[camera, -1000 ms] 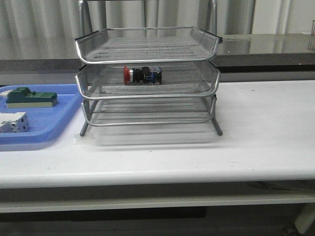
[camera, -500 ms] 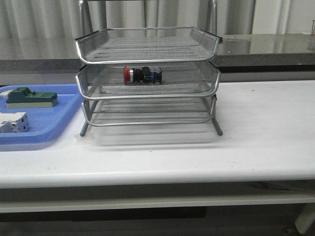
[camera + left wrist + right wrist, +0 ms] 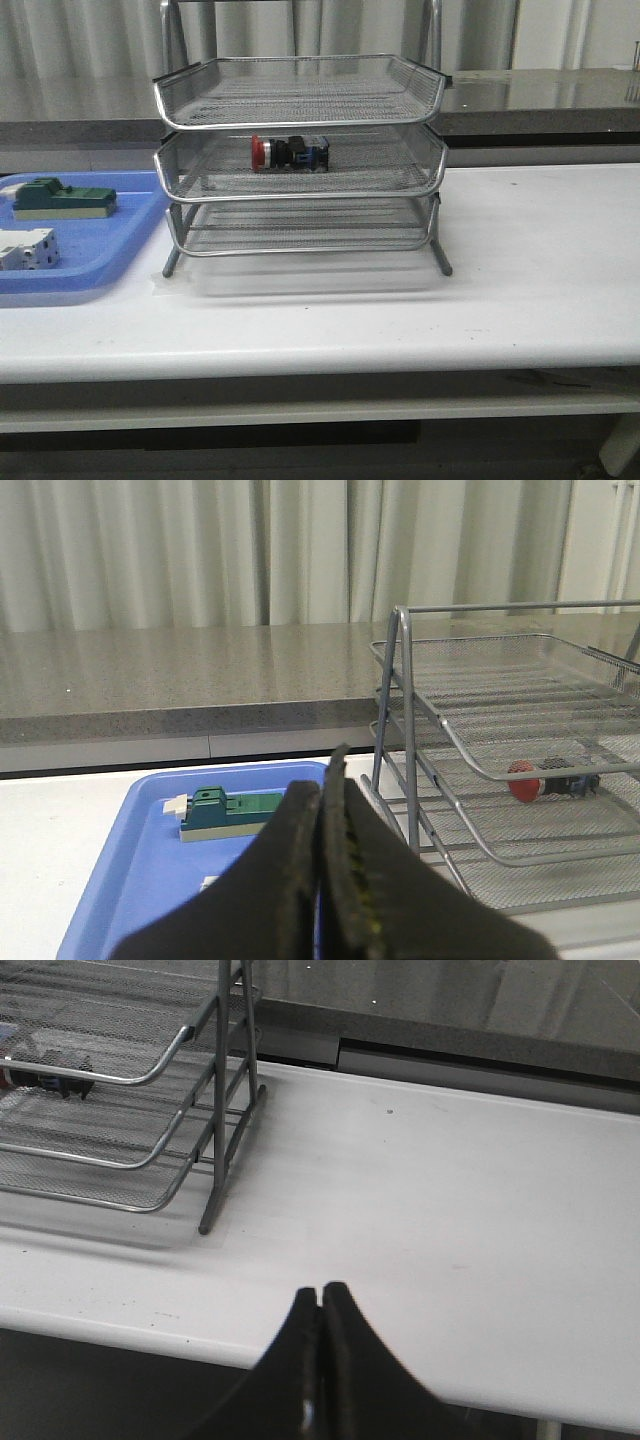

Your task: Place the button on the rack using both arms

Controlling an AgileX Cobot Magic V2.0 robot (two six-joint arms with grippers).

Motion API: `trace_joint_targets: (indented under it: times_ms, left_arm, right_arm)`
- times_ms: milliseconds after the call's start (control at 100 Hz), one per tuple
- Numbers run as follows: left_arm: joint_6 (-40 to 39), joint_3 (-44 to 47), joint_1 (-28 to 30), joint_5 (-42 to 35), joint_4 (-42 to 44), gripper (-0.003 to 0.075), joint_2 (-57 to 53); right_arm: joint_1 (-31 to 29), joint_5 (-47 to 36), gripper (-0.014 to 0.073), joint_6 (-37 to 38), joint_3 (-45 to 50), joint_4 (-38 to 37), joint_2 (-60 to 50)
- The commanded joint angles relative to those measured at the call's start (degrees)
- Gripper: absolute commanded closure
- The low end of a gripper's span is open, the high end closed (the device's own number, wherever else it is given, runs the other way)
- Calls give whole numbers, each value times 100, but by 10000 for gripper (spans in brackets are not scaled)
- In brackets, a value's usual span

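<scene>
**benchrat:** ok so where's the button (image 3: 289,152) at? I see it lying on its side in the middle tier of the rack (image 3: 300,160), red head toward the blue tray side, blue block toward the other. Sits roughly mid-tray, a bit left of centre, nothing touching it but the mesh.

**wirejockey:** yep, the left wrist view shows the same, button (image 3: 552,779) down on the middle mesh under the top tray. Looks placed to me, so I'd call the job basically done.

**benchrat:** and the arms?

**wirejockey:** neither shows up in the front view. Left tool (image 3: 325,880) is pinched fully closed, fingers pressed together, holding nothing, hanging near the blue tray (image 3: 120,860) with the green block (image 3: 228,812) in it. Right tool (image 3: 320,1360) is also closed tight and empty, out over the bare worktop (image 3: 450,1190) beside the rack's foot.

**benchrat:** anything that could still go sideways?

**wirejockey:** my guess: the body is round, so a knock to the rack frame could roll it toward the tray's front lip. The left tool is the likelier culprit since it sits near the rack's upright. If it swings across without lifting first, it could clip the frame or the white block (image 3: 27,249) in the tray.
</scene>
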Motion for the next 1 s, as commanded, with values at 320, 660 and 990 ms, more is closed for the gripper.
trace_joint_targets:
  times_ms: [320,660,990]
  left_arm:
    - [-46,-157,9,-399,-49,741,35]
    - [-46,-157,9,-399,-49,741,35]
    - [-46,-157,9,-399,-49,741,35]
  right_arm:
    - [-35,-1455,650,323,724,-348,-490]
    - [-35,-2022,650,961,1960,-875,-1547]
    - [-35,-2278,650,961,2593,-869,-2157]
